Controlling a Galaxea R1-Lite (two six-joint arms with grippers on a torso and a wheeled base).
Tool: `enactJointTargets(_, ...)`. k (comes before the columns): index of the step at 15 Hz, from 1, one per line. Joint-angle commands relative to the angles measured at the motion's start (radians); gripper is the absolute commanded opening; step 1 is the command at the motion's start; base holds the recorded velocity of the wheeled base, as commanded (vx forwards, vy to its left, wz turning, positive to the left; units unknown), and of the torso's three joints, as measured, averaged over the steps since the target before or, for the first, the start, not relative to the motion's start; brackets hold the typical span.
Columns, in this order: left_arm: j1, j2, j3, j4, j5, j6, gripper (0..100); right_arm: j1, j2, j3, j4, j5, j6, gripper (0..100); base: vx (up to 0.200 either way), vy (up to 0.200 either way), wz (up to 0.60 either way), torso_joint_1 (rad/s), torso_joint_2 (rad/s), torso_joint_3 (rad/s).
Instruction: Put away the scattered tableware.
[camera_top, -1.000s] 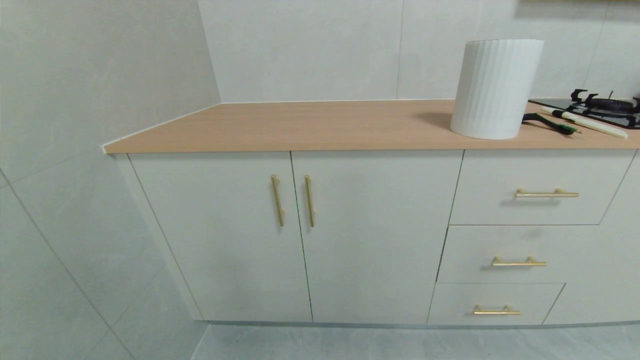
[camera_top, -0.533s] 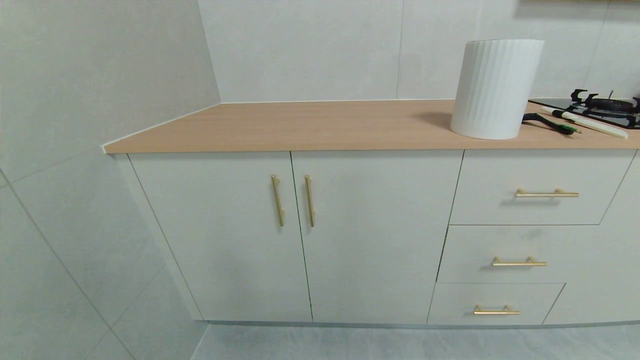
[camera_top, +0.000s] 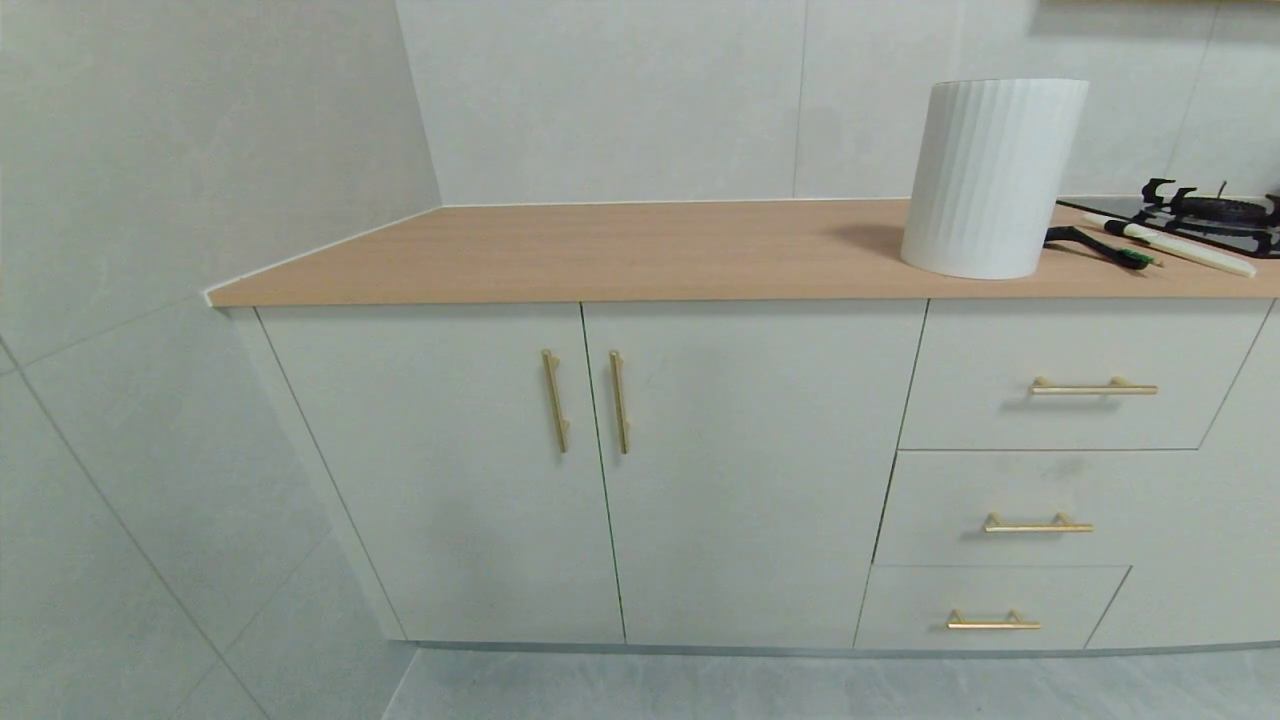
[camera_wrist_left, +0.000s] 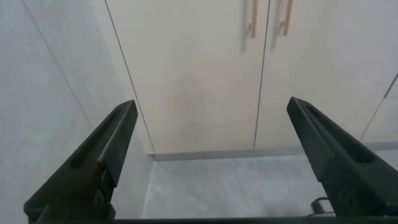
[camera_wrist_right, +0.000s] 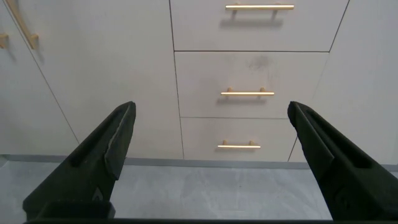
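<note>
Upright on countertop (camera_top: 600, 250): white ribbed canister (camera_top: 990, 180), inside hidden. Beside it, dark utensil (camera_top: 1095, 243), white utensil (camera_top: 1180, 245). Left gripper (camera_wrist_left: 210, 103), right gripper (camera_wrist_right: 210, 104): jaws apart.

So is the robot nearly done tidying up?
Nothing looks put away yet: the black utensil and the white utensil lie out beside the white ribbed pot. Nothing is being held: the left hand and right hand are open and empty, down by the cabinet fronts. The whole job is left.
</note>
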Motion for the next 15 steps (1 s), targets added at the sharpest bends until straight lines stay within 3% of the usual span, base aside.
enactJointTargets(1, 0.000, 0.000, 0.000, 0.000, -0.002, -0.035, 100, 0.000, 0.002, 0.000, 0.000, 0.001, -0.001, 100, 0.000, 0.000, 0.00, 0.000, 0.00, 0.000)
enactJointTargets(11, 0.000, 0.000, 0.000, 0.000, -0.002, -0.045, 100, 0.000, 0.002, 0.000, 0.000, 0.010, 0.001, 100, 0.000, 0.000, 0.00, 0.000, 0.00, 0.000)
enactJointTargets(15, 0.000, 0.000, 0.000, 0.000, 0.000, -0.045, 100, 0.000, 0.002, 0.000, 0.000, 0.010, 0.001, 100, 0.000, -0.200, 0.00, 0.002, 0.00, 0.002)
